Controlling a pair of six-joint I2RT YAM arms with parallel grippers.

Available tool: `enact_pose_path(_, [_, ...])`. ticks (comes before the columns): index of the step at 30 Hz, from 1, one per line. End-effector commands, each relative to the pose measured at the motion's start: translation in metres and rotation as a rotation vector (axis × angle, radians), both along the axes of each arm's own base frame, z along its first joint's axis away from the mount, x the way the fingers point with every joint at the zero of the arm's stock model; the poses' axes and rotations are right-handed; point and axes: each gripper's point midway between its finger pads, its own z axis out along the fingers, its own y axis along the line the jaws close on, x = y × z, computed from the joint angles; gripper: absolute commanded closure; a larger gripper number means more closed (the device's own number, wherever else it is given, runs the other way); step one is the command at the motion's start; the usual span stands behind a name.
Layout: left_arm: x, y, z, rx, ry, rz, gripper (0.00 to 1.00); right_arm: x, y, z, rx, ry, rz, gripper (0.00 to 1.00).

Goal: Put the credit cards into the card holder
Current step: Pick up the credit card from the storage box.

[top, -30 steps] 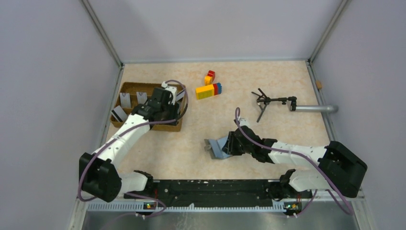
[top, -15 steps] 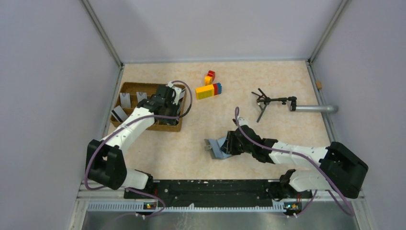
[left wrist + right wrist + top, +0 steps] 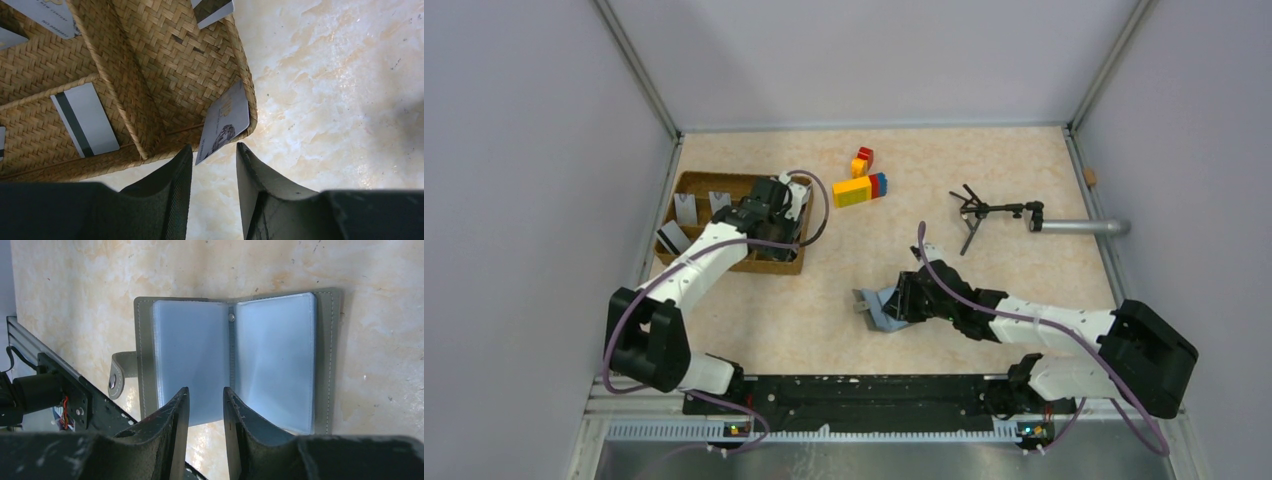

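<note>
Several silver-grey credit cards lie in a brown wicker tray (image 3: 724, 178) at the left. One card (image 3: 225, 122) leans over the tray's near right corner. Its lower corner hangs between the fingertips of my left gripper (image 3: 214, 150), which is open and not touching it. A striped card (image 3: 85, 120) lies in a nearer compartment. The card holder (image 3: 272, 355) lies spread open on the table, blue-grey panels up. My right gripper (image 3: 205, 390) hovers over its near edge, jaws partly apart with nothing clamped. From above, the card holder (image 3: 879, 308) sits just left of that gripper (image 3: 902, 300).
Coloured toy blocks (image 3: 860, 188) and a smaller stack (image 3: 862, 160) lie behind the middle. A black tripod-like tool (image 3: 984, 212) and a grey tube (image 3: 1079, 227) lie at the right. The black base rail (image 3: 864, 390) runs along the near edge. Grey walls enclose the table.
My left gripper has stayed over the tray's right corner, and its jaws have narrowed around the leaning card. The right arm has barely moved.
</note>
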Motion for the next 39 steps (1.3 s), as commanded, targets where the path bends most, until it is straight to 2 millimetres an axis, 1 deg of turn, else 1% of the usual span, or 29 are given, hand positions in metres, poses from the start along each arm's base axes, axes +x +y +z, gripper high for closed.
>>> enact_pose_path(1, [0.008,-0.008,0.003,-0.029,-0.004,-0.03,0.61,0.007,0.003,0.015,0.043,-0.048,0.0,0.69])
enact_pose_path(6, [0.007,-0.008,-0.002,-0.021,0.022,-0.032,0.62,0.006,0.002,0.016,0.046,-0.049,-0.001,0.69])
enact_pose_path(10, [0.007,-0.007,-0.006,-0.014,0.038,-0.034,0.64,0.006,0.001,0.017,0.046,-0.052,-0.004,0.69])
enact_pose_path(16, [0.007,-0.003,-0.008,0.009,0.038,-0.024,0.71,0.006,0.002,0.018,0.05,-0.053,-0.004,0.69])
enact_pose_path(19, [0.007,-0.003,-0.008,0.008,0.039,-0.027,0.76,0.006,0.001,0.018,0.051,-0.053,-0.005,0.69])
enact_pose_path(23, [0.007,-0.004,-0.009,0.008,0.04,-0.033,0.78,0.006,0.001,0.017,0.049,-0.051,-0.006,0.69])
enact_pose_path(26, [0.007,-0.005,-0.01,0.002,0.043,-0.039,0.82,0.006,0.001,0.016,0.05,-0.05,-0.007,0.69])
enact_pose_path(32, [0.007,-0.007,-0.015,-0.001,0.059,-0.044,0.82,0.005,0.0,0.015,0.052,-0.051,-0.009,0.69])
enact_pose_path(35, [0.005,-0.012,-0.018,-0.023,0.078,-0.056,0.83,0.005,0.0,0.015,0.055,-0.05,-0.01,0.69])
enact_pose_path(39, [0.007,-0.011,-0.017,-0.014,0.073,-0.043,0.93,0.004,-0.001,0.014,0.059,-0.051,-0.009,0.69])
